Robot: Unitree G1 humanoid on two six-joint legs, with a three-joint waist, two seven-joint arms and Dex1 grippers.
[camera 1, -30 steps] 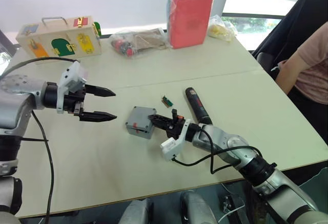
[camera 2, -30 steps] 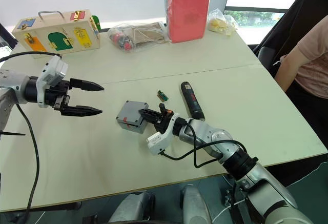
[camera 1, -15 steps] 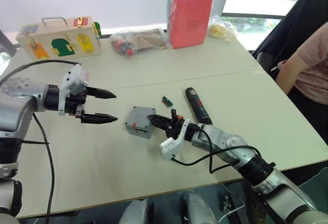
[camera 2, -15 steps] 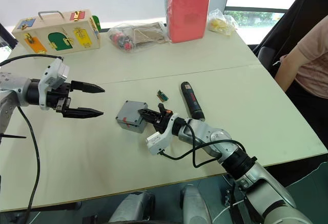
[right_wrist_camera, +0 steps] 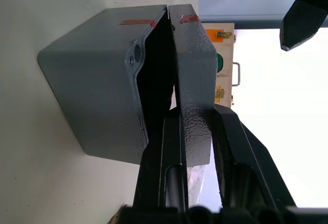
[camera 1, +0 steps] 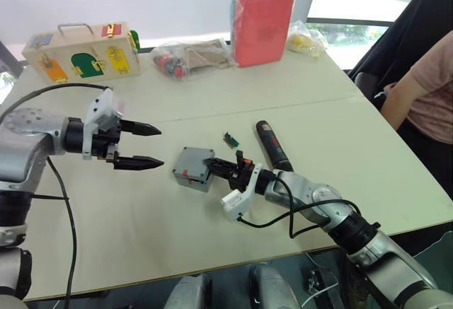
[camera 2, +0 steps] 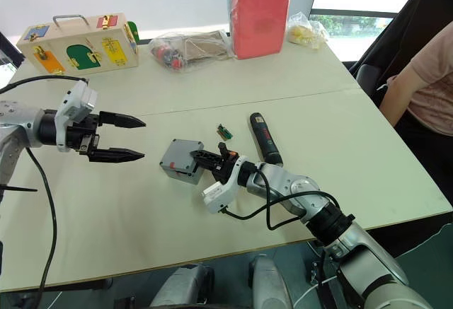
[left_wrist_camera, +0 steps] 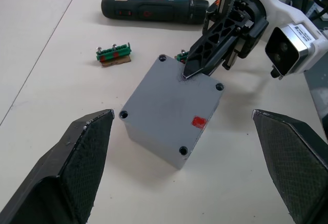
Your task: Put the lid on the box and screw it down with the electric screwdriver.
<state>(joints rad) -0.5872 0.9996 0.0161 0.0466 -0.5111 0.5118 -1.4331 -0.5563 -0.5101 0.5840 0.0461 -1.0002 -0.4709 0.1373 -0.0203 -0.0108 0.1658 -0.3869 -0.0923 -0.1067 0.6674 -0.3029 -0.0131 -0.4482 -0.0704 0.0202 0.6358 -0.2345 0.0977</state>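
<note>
The lid point(right_wrist_camera: 192, 75) sat on the box point(left_wrist_camera: 171, 112), hinged up along one edge, so a dark gap showed between the two on the side nearest the right hand point(camera 1: 218, 165). The right hand pinched the lid's rim, one finger on the outside and one in the gap. The box stood on the tabletop point(camera 1: 141, 217), a red mark on its top face and four corner holes visible in the left wrist view.

The electric screwdriver point(camera 1: 273, 146) lay flat on the tabletop just beyond the right hand, untouched. A small green part with screws point(left_wrist_camera: 114, 54) lay between the box and the screwdriver. The left hand point(camera 1: 138, 145) hovered above the tabletop, apart from the box on the side away from the right hand, with its fingers spread wide and nothing between them. A wooden latch box point(camera 1: 81, 49), a red case in a plastic bag point(camera 1: 263, 22) and a person's arm point(camera 1: 425, 90) lay well beyond the box.

The step in hand appeared to be seating the lid. The next move would likely call for lowering the raised edge until the lid lay flush, with the corner holes aligned, then releasing the rim. Screwdriving had not yet begun.
</note>
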